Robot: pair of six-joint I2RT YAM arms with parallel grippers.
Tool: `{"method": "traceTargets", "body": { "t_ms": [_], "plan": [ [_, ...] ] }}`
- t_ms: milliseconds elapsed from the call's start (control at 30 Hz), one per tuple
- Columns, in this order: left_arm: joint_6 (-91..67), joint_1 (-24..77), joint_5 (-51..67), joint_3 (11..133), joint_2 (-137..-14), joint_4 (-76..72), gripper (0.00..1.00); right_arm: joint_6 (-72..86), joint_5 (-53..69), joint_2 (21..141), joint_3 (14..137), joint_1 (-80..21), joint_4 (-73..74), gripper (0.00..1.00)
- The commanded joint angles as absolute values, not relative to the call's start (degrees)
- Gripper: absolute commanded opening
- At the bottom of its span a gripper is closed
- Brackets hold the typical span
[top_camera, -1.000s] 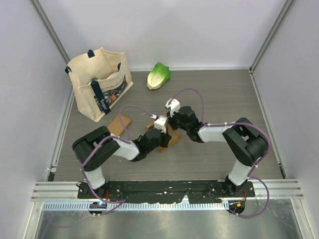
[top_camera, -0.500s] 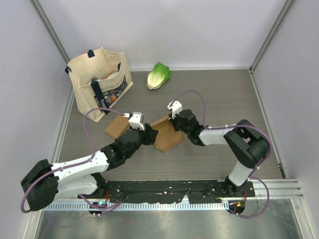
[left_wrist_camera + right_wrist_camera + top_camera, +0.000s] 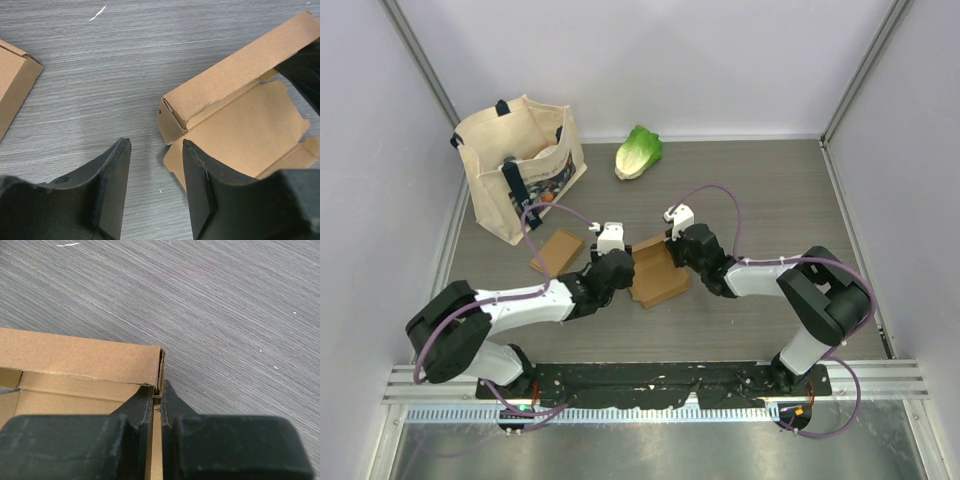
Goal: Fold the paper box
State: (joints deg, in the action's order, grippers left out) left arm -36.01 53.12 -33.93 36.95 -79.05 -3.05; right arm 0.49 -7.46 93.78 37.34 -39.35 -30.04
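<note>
While I've got all three feeds up, quick status. The brown cardboard box (image 3: 653, 283) is sitting half-folded near the middle of the grey wood-grain surface (image 3: 770, 200), right between the two arms. One long wall is folded up and doubled over. The rest of the sheet lies flat with its flaps spread out.

My right end effector (image 3: 156, 392) is pinched narrow on the end of that upright wall, right at the corner, with the cardboard edge clamped between its fingers. My left end effector (image 3: 154, 150) is spread fairly wide and holding nothing. It hovers just beside the box's other corner, with mostly bare surface showing between its pads, and from the wrist view it isn't touching the cardboard.

A second flat piece of brown cardboard (image 3: 557, 252) lies to the left of the box, clearly apart from it.

Further back on the left stands a cream canvas tote bag (image 3: 495, 150) with dark handles. A dark strip down its front carries white lettering next to a colourful print, but it's way too small for me to read. A green leafy lettuce head (image 3: 638, 152) lies near the back wall. Every cardboard face I can see is plain brown.
</note>
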Motion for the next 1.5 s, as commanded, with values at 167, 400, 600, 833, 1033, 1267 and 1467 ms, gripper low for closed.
{"method": "traceTargets", "body": {
  "t_ms": [167, 400, 600, 833, 1033, 1267, 1467],
  "plan": [
    [-33.58, 53.09, -42.00, 43.85, -89.02, -9.05, 0.40, 2.99, -9.49, 90.00, 35.95, -39.90, -31.29, 0.01],
    [-29.28, 53.52, -47.54, 45.96, -94.30, -13.35, 0.10, 3.51, -11.33, 90.35, 35.68, -40.08, -32.17, 0.01],
    [-23.13, 55.37, -52.91, 44.39, -95.98, -19.14, 0.00, 5.01, -14.33, 88.95, 35.68, -40.08, -30.42, 0.06],
    [-20.93, 55.90, -51.42, 41.75, -95.63, -23.20, 0.00, 8.26, -10.64, 83.42, 36.39, -39.82, -23.03, 0.38],
    [-19.60, 55.90, -50.98, 41.13, -95.71, -24.17, 0.00, 8.70, -2.73, 77.97, 33.75, -37.27, -20.48, 0.50],
    [-19.60, 55.90, -49.75, 40.87, -95.80, -24.52, 0.00, 8.98, -2.10, 69.53, 29.18, -30.15, -20.66, 0.55],
    [-19.07, 55.90, -49.31, 40.96, -95.80, -24.61, 0.00, 3.44, -1.77, 69.87, 26.12, -32.77, -21.61, 0.49]
  ]
}}
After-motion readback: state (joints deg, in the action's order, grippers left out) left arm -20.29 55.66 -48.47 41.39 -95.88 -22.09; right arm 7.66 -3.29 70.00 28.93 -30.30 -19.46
